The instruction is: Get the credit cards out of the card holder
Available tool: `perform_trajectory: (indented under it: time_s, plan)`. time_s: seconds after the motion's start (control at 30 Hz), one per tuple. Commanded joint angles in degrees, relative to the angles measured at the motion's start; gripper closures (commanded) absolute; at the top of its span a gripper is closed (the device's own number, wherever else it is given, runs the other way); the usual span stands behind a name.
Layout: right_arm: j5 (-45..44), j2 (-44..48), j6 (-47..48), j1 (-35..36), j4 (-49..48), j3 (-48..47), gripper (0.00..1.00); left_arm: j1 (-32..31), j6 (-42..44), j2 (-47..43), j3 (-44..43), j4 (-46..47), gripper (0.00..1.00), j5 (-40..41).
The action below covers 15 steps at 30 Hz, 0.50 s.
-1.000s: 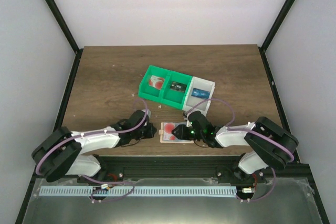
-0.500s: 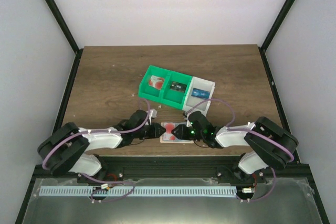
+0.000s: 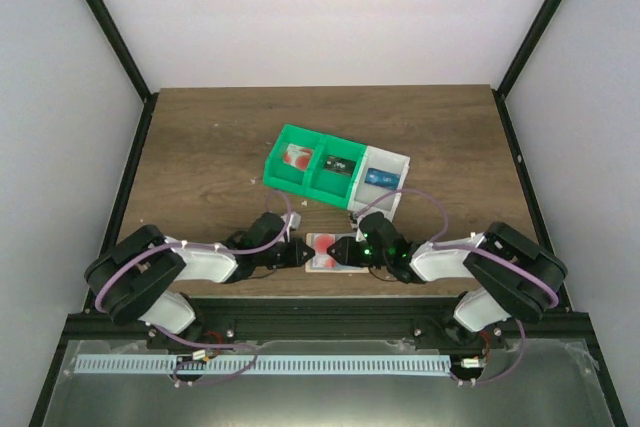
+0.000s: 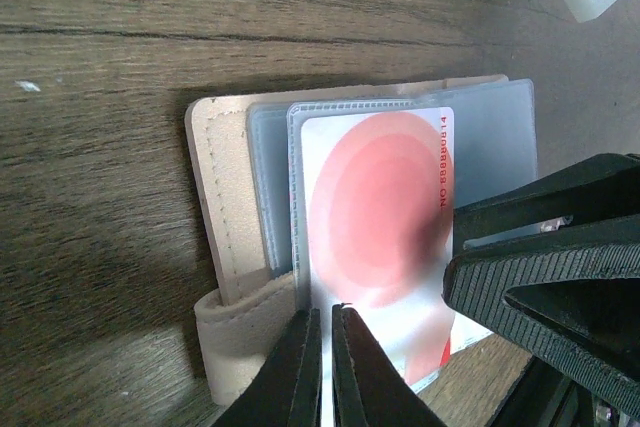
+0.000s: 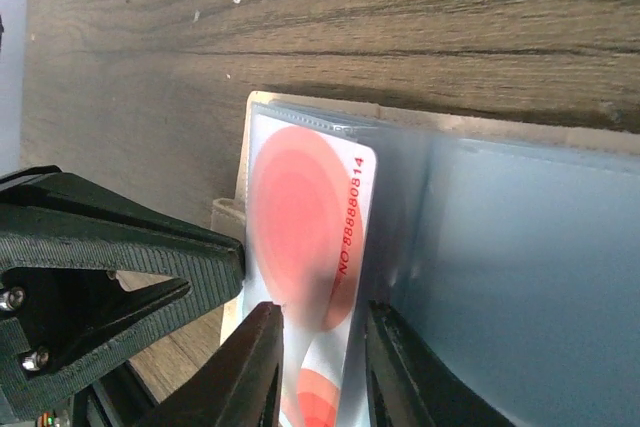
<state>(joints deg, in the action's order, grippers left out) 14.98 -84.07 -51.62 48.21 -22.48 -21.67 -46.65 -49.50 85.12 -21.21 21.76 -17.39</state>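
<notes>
Since a second ago the left hand (image 4: 322,367) has slid in from the left to the card holder (image 4: 235,207), lying open on the counter (image 3: 200,147) near the front edge, and its fingers are pinched nearly shut on the edge of the red-and-white card (image 4: 375,217). The right hand (image 5: 322,367), part open, straddles the holder's other side. The right should close on the card and draw it straight out along its sleeve, staying low, while the left keeps the holder from sliding.

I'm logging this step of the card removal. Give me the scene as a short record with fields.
holder: thin bi-fold card holder, pale blue sleeves, tan edge, lying open on the wooden table
card: white card with red circles, partly in a clear sleeve
left gripper: jaws nearly together at the card's near edge
right gripper: jaws straddling the card's edge
bins: green bins and white bin, each holding something
</notes>
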Motion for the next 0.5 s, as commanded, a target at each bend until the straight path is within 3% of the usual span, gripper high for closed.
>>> perform_trajectory:
  time_s: [0.0,0.33,0.47]
  plan:
    - [1.49,-0.74,-1.43,0.35,-5.35,1.21,0.78,-0.32,0.13,0.51,1.35,-0.55,0.92,1.09]
    - [0.89,1.97,-1.45,0.39,-6.14,2.63,0.98,-0.39,0.29,1.0,1.17,-0.54,0.9,1.29]
    - [0.54,3.09,-1.44,0.4,-6.26,3.24,1.0,-0.37,0.4,1.43,1.09,-0.78,0.89,1.57]
